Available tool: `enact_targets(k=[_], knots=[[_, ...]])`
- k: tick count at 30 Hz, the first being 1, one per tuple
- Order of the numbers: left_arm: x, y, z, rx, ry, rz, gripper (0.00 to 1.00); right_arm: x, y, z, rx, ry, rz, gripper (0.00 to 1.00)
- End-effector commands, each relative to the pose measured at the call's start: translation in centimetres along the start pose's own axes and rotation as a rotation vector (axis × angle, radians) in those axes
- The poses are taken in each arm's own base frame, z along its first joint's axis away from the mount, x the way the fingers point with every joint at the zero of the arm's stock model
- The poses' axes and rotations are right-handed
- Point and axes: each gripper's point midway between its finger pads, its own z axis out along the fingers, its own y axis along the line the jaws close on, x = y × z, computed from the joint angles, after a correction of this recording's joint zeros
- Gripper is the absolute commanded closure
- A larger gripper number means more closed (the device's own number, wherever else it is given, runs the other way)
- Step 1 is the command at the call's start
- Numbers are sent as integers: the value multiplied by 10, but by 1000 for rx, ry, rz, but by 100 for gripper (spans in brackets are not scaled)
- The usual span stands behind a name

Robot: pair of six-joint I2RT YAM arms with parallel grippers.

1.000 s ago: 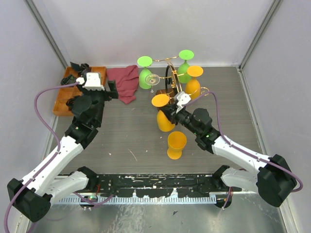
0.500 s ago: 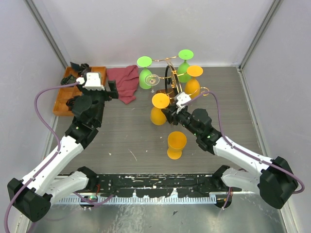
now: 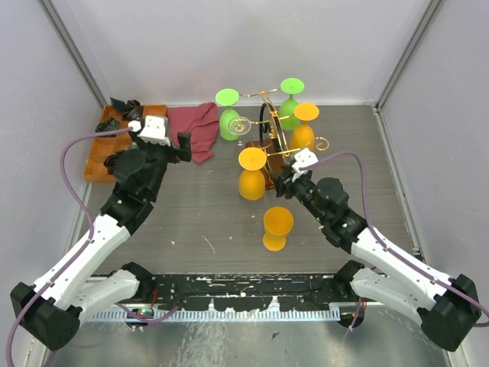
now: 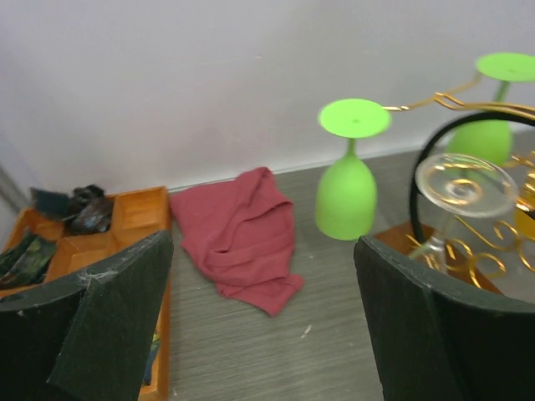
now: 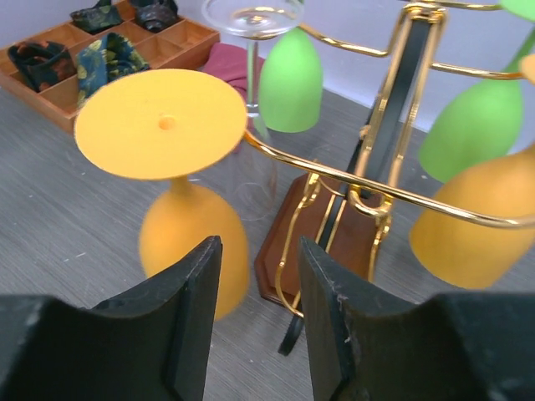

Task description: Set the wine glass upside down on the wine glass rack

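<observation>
The wine glass rack (image 3: 269,115) is a gold wire stand on a brown base, at the back middle. An orange wine glass (image 3: 252,174) hangs upside down from its front arm, the foot resting on the gold wire (image 5: 159,121). My right gripper (image 3: 281,177) is open and empty just right of that glass; its jaws (image 5: 259,317) stand apart in front of the rack's base (image 5: 322,221). Another orange wine glass (image 3: 277,228) stands upright on the table. My left gripper (image 3: 183,147) is open and empty, left of the rack (image 4: 468,109).
Two green glasses (image 3: 227,115) (image 3: 290,103), an orange one (image 3: 305,128) and a clear one (image 3: 241,126) hang on the rack. A red cloth (image 3: 195,128) lies left of it. An orange-brown compartmented tray (image 3: 98,157) sits at the far left.
My right gripper brought the orange glass up to the rack's front arm, let go of it and drew back to the right. The left gripper shifted slightly right.
</observation>
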Motion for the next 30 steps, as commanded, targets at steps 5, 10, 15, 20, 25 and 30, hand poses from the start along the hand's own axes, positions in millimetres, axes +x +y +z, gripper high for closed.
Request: enact_targets(k=[5, 10, 15, 20, 25, 30], knots=[[-48, -79, -21, 503, -45, 51, 4, -29, -47, -32, 239, -4, -50, 50], [-53, -120, -37, 680, -15, 121, 5, -49, -78, -53, 428, -4, -9, 42], [-30, -152, -57, 755, 62, 300, 2, -50, -80, -61, 469, 167, 53, 36], [-29, -160, -59, 760, 77, 254, 2, -25, -34, -61, 256, 425, 164, 36], [-45, -161, -55, 749, 84, 231, 2, -5, -1, -78, 138, 588, 294, 36], [-54, -160, -44, 700, 71, 212, 2, 12, 9, -97, 125, 674, 355, 36]])
